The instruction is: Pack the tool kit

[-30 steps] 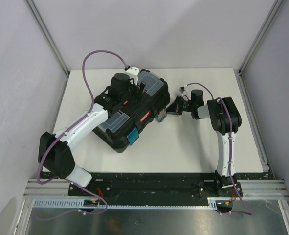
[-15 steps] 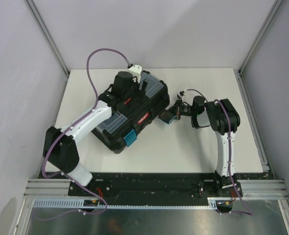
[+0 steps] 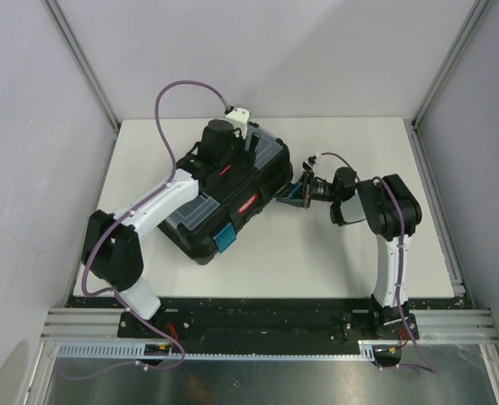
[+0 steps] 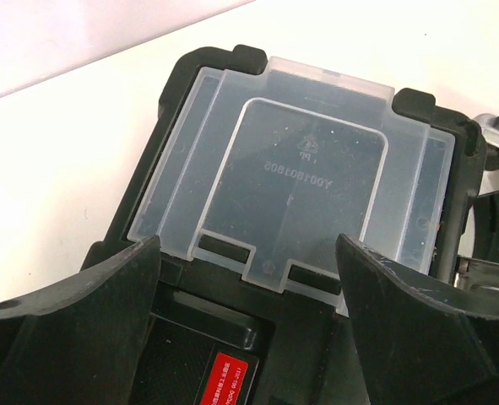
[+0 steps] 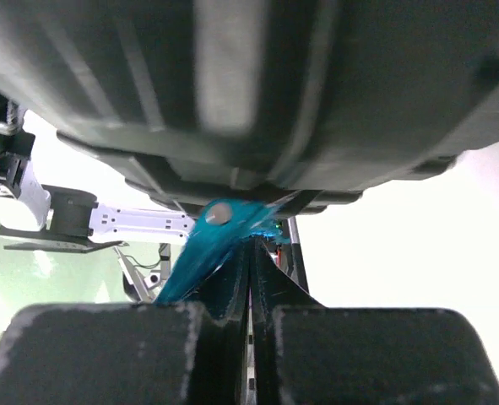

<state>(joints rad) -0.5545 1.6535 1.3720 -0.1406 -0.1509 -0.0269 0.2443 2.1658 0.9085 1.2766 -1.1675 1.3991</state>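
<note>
The tool kit (image 3: 200, 245) is a black toolbox lying slantwise on the white table, lid facing up, with clear lid compartments (image 4: 300, 169) and a red-marked handle (image 4: 224, 380). My left gripper (image 3: 232, 160) hovers over the lid's far half, open, its fingers (image 4: 72, 329) wide apart on either side of the handle recess (image 4: 249, 287). My right gripper (image 3: 298, 192) is shut at the box's right side. Its closed tips (image 5: 251, 245) press against the tilted blue latch (image 5: 219, 232), with nothing between the jaws. A second blue latch (image 3: 224, 238) shows at the box's near side.
The white table (image 3: 317, 253) stretches in front of and to the right of the box. Grey walls with metal posts (image 3: 439, 67) enclose it. A purple cable (image 3: 169, 97) arcs above the left arm.
The right gripper has risen and turned at the box's right latch, still shut; the latch has swung from hanging flat to tilted. The left gripper has shifted slightly farther back over the lid.
</note>
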